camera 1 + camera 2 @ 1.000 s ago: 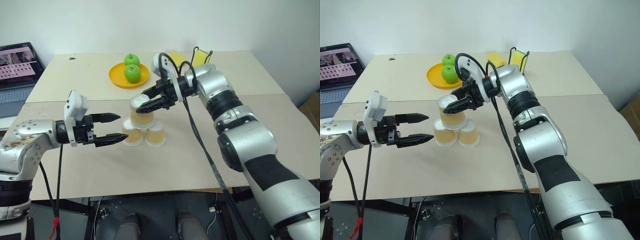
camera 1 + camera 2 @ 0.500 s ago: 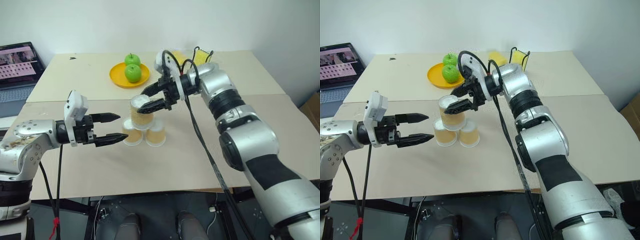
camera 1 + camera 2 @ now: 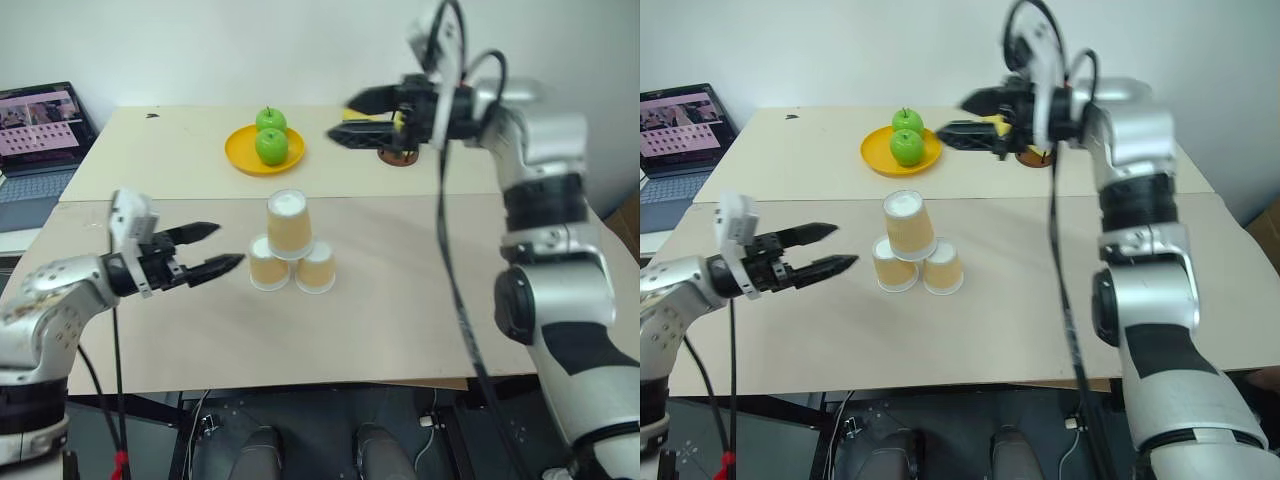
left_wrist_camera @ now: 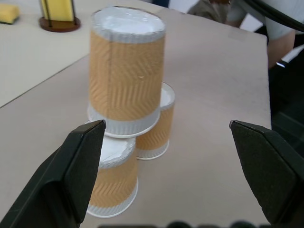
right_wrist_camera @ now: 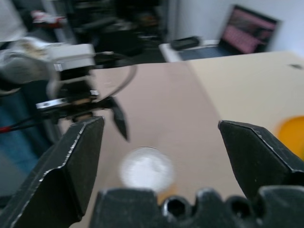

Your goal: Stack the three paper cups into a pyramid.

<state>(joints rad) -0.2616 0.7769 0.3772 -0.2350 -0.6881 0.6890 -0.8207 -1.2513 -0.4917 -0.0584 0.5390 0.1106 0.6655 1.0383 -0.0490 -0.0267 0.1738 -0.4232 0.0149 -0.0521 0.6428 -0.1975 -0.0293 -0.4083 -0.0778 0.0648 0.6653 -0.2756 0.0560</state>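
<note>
The three paper cups stand upside down as a pyramid in the middle of the near table. The top cup rests on the left bottom cup and the right bottom cup. The left wrist view sees the top cup up close, sitting a little tilted across both lower bases. My left gripper is open and level, just left of the stack, touching nothing. My right gripper is open and empty, raised high over the far table, well clear of the cups.
An orange plate holding two green apples sits on the far table behind the stack. A yellow sponge in a black holder stands further right, and a laptop lies at the far left. A seam joins the two tabletops.
My right gripper has opened off the top cup and swung up and away toward the back right. The left gripper has drawn back slightly to the left. The cups stay stacked.
</note>
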